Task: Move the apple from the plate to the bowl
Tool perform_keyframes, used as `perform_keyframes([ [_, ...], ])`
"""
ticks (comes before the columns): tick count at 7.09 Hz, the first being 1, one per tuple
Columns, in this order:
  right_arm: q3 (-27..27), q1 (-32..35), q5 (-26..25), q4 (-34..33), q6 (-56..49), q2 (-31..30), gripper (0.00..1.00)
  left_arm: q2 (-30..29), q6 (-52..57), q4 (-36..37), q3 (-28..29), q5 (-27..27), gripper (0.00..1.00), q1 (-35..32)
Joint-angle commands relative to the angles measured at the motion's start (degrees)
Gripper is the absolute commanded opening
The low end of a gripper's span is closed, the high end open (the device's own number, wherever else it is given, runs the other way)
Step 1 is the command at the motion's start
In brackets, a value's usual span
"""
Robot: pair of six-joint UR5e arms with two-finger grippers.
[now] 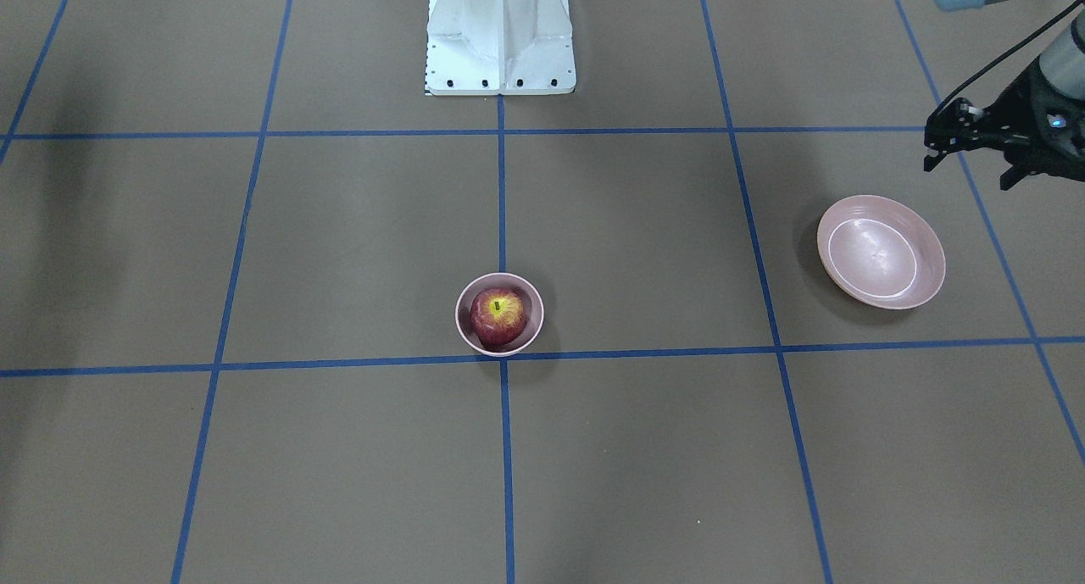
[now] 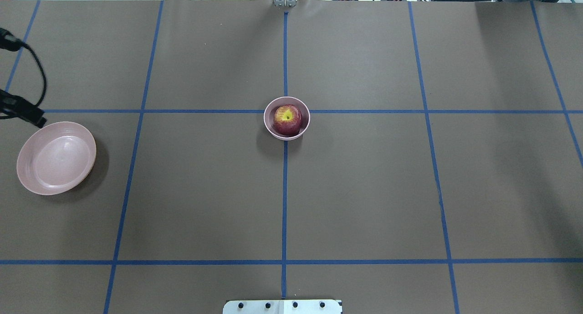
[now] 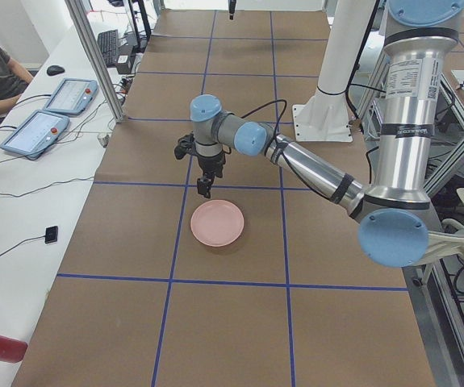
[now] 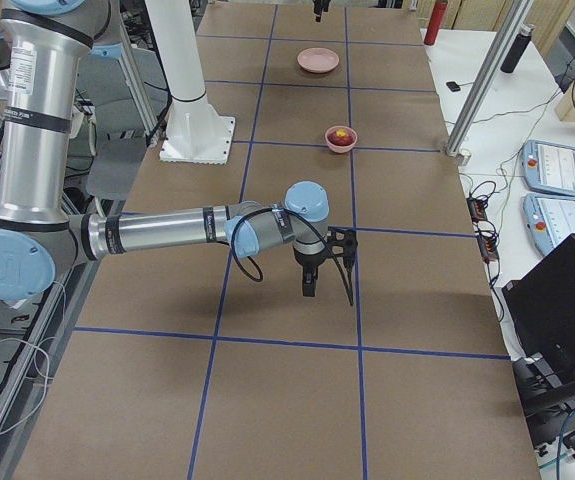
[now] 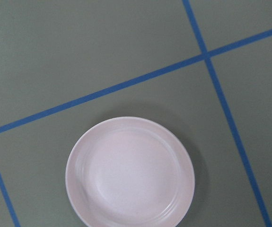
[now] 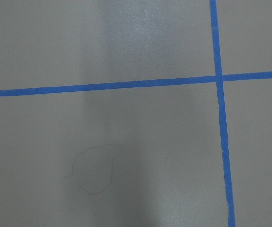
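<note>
Apple (image 1: 498, 317) sits in bowl (image 1: 459, 313), well apart from left tool (image 1: 966, 170), which is released & empty, by bare plate (image 1: 881, 255). Right tool (image 4: 309, 290): open & empty.

dark red apple (image 1: 497, 317) — yellow patch, pale pink bowl (image 1: 529, 329), pink plate (image 1: 881, 251)

The bowl (image 1: 463, 328) hides the lower half of the apple (image 1: 497, 315) behind its wall (only the top, with the stem hollow, shows). The left gripper (image 1: 969, 175) sits at the front-facing view's right edge, and its arm is cut off there. Overhead, only a dark fingertip and a cable (image 2: 42, 79) poke in from the left edge. The left wrist view's bottom edge clips the plate (image 5: 130, 175). The right gripper (image 4: 309, 288) appears only in the two side views, large enough in the right one to tell that its jaws stand open.
</note>
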Motion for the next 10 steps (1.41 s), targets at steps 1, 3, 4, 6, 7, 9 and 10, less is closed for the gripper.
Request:
perform_keyframes([
  [1,0.0,-0.1,0.3,0.1,0.5,-0.2,1.00,2.7,1.8,-0.2,-0.3,-2.5,0.98,-2.1],
  [3,-0.2,-0.2,-0.8,0.1,-0.5,0.0,1.00,2.1,1.8,-0.6,0.8,-1.9,0.98,-1.9],
  [4,0.2,0.5,-0.8,0.1,-0.6,-0.4,1.00,1.6,-0.1,-0.6,0.5,-1.9,0.98,-2.0],
  [6,-1.2,2.3,-0.9,-1.7,-8.3,-0.4,1.00,2.8,-1.2,-0.1,-1.8,-1.7,0.98,-5.4],
  [7,-1.4,4.1,-1.1,-6.3,-14.6,0.3,1.00,3.1,-1.3,-0.4,1.0,-1.9,0.98,-5.4],
  [9,-0.8,6.4,-1.9,-8.7,-19.0,1.7,1.00,3.6,-2.0,-0.4,1.6,-2.4,0.98,-5.8],
  [10,-0.5,6.6,-1.3,-8.9,-19.0,1.7,1.00,2.9,-5.6,-0.8,4.4,-2.6,0.98,-5.6],
])
